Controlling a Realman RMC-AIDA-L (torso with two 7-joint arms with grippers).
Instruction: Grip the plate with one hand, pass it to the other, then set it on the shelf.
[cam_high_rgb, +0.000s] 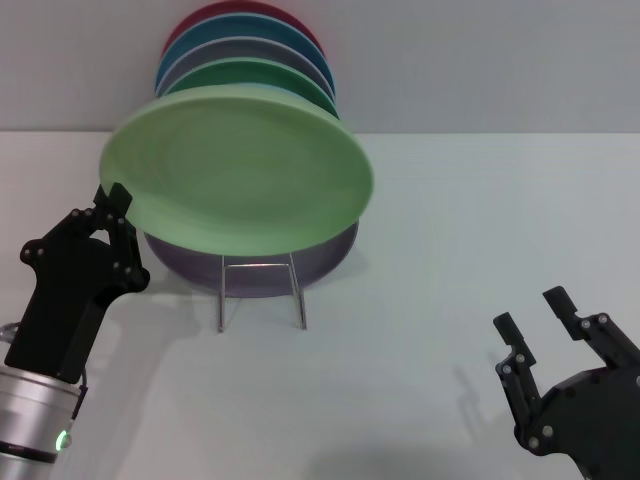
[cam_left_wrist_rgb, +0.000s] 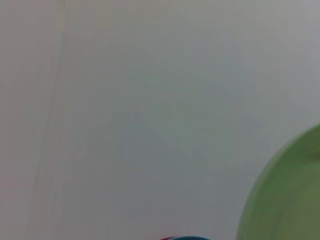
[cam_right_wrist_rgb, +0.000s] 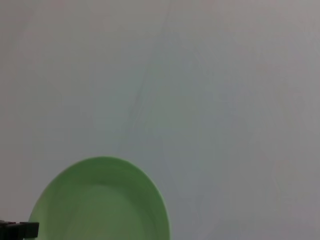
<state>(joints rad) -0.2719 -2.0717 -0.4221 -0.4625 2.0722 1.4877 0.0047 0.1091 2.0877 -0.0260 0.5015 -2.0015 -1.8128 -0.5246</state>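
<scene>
Our left gripper (cam_high_rgb: 112, 200) pinches the pale mint plate (cam_high_rgb: 240, 170) at its left rim, fingers closed on the edge, holding it tilted above the shelf (cam_high_rgb: 262, 290). The lilac plate (cam_high_rgb: 330, 258) leans beneath; others stack behind. Our right gripper (cam_high_rgb: 535, 312) hovers low over the worktop (cam_high_rgb: 480, 220), fingers spread, empty.
</scene>
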